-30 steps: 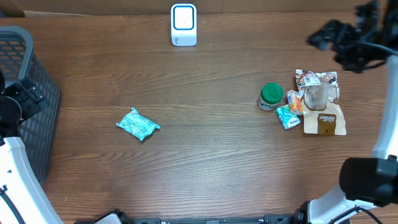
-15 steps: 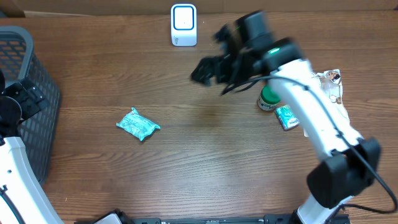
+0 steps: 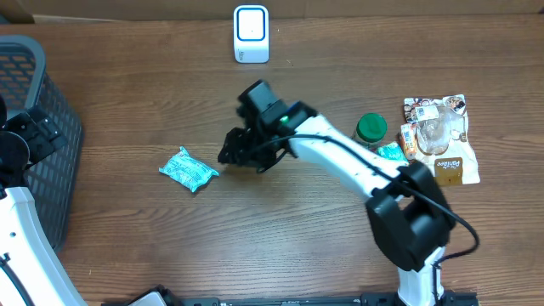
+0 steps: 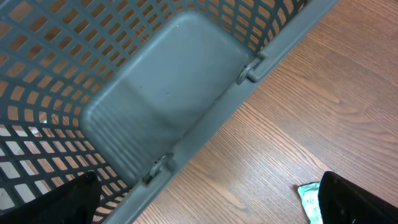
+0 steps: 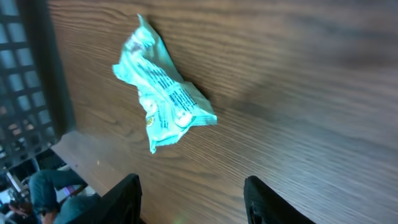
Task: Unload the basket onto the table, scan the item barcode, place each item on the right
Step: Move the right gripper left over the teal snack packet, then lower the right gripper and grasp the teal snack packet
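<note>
Right wrist view shows the right gripper [image 5: 194,198] with its two dark fingers [image 5: 127,194] standing apart over bare wood and nothing between them. Just ahead of the fingertips lies the crumpled teal packet [image 5: 163,99], flat on the table and untouched.

From overhead, the right gripper [image 3: 242,151] now hangs just beside that teal packet [image 3: 189,170], on the side away from the basket, with a narrow strip of table [image 3: 297,238] between them. That is a big change. A second ago this arm was up at the far corner beyond the pile of goods, and half a second ago it was in mid-swing near the scanner. Now it stretches low across the middle of the table. The packet itself lies where it lay before.

Further back along the arm stands the green-lidded jar [image 3: 371,129]. Beside it, a small teal sachet [image 3: 393,152] is partly covered by the arm. Past those is the heap of snack bags [image 3: 438,136]. The white barcode scanner [image 3: 251,34] sits at the table's far edge, well apart from the gripper.

Across the table, the left gripper [image 4: 205,186] has not stirred. Its jaws are spread wide and empty next to the grey plastic basket [image 4: 155,93], with a corner of the teal packet [image 4: 310,200] peeping in at the edge.
</note>
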Controlling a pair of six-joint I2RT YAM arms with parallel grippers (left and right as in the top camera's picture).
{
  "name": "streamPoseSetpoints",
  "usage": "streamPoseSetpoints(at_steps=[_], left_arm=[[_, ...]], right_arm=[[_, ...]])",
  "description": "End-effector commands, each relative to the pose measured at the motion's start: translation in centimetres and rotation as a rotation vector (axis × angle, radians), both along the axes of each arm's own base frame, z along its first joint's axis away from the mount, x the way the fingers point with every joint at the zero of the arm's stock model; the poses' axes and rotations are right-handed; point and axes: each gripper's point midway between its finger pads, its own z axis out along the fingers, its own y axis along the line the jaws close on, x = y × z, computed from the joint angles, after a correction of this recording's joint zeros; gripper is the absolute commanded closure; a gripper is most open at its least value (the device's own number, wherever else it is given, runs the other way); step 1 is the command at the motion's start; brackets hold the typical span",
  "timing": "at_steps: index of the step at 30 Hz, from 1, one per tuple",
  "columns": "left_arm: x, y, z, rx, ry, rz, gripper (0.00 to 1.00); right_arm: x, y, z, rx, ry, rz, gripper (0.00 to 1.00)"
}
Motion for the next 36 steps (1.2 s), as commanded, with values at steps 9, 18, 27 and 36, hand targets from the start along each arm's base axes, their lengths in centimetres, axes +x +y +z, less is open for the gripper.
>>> streamPoseSetpoints(at_steps=[9,18,27,36], left_arm=[[-0.1,0.3,0.3,0.018,0.006,-0.001,0.01],[-0.1,0.3,0.3,0.018,0.006,-0.001,0.00],[-0.1,0.3,0.3,0.018,0.006,-0.001,0.00],[-0.1,0.3,0.3,0.018,0.006,-0.001,0.00]], right_arm=[[-2.4,4.1,-5.9,-0.130,0.009,-0.140,0.33],[-0.1,5.0,-5.6,-0.139,-0.157,-0.198,0.42],[-1.7,5.5,-8.1,-0.147,-0.079,-0.151,0.59],[-2.1,5.3,-8.5,-0.161,-0.117,-0.048,0.76]])
